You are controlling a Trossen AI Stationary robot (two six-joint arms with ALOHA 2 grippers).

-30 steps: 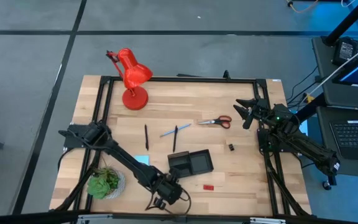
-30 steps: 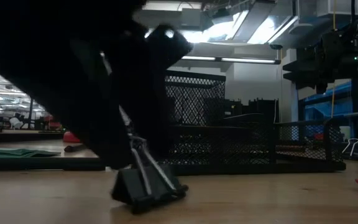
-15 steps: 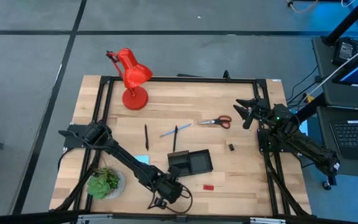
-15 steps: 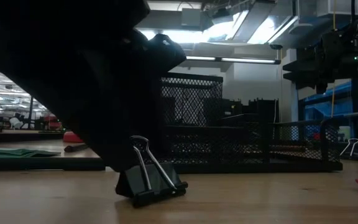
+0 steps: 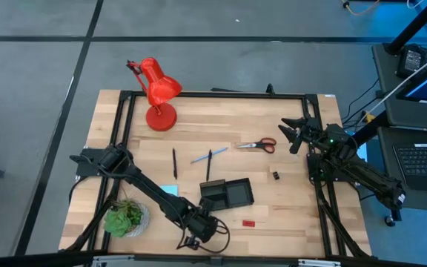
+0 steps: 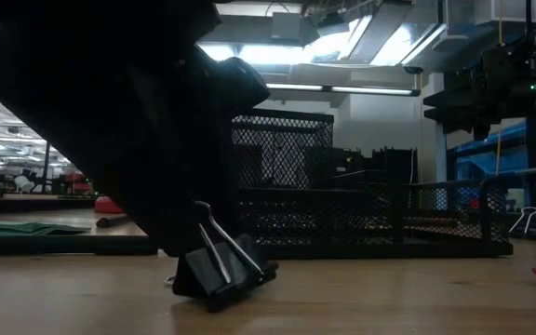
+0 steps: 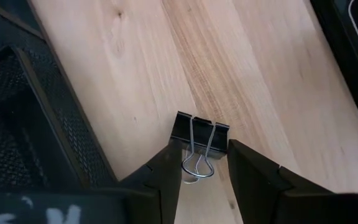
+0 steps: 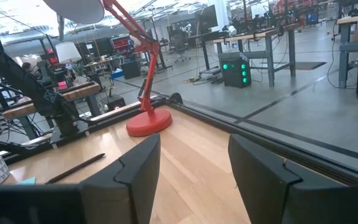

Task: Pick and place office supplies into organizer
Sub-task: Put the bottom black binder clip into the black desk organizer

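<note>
No legible text, labels, brand marks, numbers or signs in any view. Left wrist view: faint pale marks on the dark housing at the picture's lower left corner, too blurred to read as characters. Right wrist view: lit monitor screens in the room beyond the table, contents too small to make out. High view: open laptop at the right edge, screen content unreadable.

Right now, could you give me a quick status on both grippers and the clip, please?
Left gripper open, fingers astride black binder clip lying on the table beside the organizer. Right gripper open, parked above the table's right edge. Nothing in the way.
</note>
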